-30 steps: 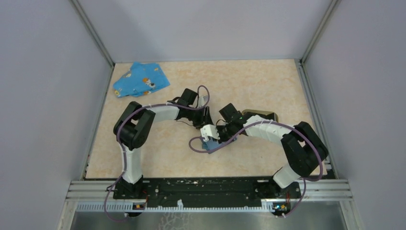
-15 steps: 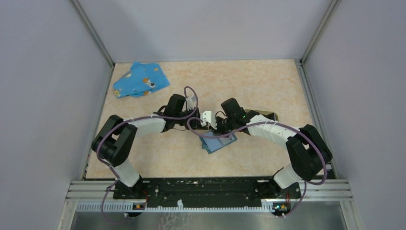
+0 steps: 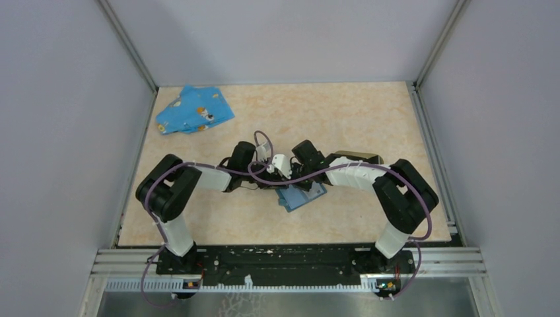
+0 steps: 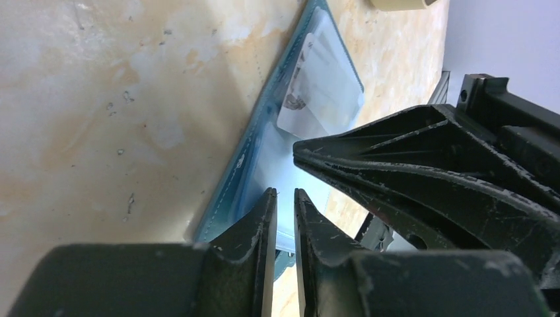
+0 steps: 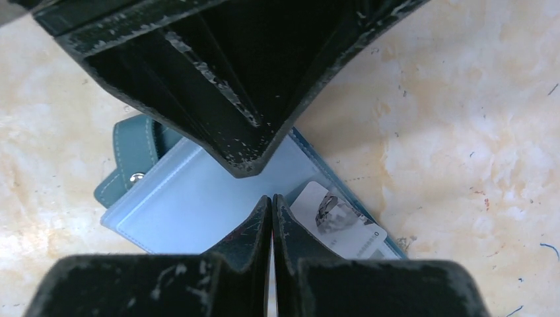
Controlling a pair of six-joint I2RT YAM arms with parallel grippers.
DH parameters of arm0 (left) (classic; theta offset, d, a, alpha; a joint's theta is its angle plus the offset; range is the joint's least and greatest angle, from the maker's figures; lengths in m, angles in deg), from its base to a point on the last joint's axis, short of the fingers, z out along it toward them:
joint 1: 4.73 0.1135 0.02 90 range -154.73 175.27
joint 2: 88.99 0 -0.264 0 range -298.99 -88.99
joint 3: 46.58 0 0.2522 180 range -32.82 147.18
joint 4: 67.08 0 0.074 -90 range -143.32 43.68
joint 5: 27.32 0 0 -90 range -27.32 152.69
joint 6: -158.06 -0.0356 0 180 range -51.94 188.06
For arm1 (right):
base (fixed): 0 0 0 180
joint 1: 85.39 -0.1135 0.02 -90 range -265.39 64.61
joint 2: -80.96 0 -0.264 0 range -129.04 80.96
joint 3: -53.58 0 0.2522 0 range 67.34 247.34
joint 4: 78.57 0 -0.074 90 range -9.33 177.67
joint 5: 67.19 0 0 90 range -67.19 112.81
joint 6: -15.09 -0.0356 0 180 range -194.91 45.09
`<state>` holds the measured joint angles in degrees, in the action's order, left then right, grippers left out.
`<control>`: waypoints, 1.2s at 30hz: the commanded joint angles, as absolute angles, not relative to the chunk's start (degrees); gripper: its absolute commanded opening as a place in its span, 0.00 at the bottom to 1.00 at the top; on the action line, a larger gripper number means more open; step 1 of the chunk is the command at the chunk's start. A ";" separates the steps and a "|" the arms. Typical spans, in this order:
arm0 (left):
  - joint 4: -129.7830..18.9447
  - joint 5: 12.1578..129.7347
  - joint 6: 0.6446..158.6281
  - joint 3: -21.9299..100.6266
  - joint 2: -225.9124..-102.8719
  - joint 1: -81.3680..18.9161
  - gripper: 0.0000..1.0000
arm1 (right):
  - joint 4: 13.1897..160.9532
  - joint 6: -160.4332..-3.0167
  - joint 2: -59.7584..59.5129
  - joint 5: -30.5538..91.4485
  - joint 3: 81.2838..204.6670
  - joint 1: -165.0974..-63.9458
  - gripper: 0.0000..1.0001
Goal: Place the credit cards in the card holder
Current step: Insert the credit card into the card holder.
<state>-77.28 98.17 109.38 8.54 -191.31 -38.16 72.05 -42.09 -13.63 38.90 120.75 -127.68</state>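
- No credit card has reached the card holder [image 3: 367, 158], as far as the views show. It stands on the desk [image 3: 370, 112] well apart from both sets of jaws, behind the right arm, with its slots hidden.
- One credit card [image 5: 338, 219] lies under a clear sleeve of the open blue case [image 5: 172, 211], just beside the tips of the right jaws. I cannot make out any other cards.
- The right jaws are pressed fully together and hold nothing, their tips over the sleeve page.
- The left jaws meet them tip to tip above the case and show only a thin slit. Whether they pinch a sleeve or a card edge, I cannot tell.
- My judgement is that the first card is not yet out, so all the pulling and slotting remains.
- Since a second ago the left jaws have narrowed and come in towards the right ones. The right jaws are still over the case, which stays partly covered. The holder and the blue cloth [image 3: 195, 111] are unmoved.
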 commanded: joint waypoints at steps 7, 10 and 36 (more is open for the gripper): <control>-80.22 97.97 110.57 5.96 -195.29 -38.41 0.20 | 74.30 -43.78 -15.09 34.48 123.33 -128.46 0.00; -80.60 97.36 110.77 4.69 -195.78 -38.37 0.20 | 75.58 -44.63 -14.47 30.62 122.88 -128.46 0.00; -86.54 100.59 111.65 2.46 -198.16 -37.99 0.18 | 76.23 -48.15 -15.62 28.56 123.77 -132.02 0.10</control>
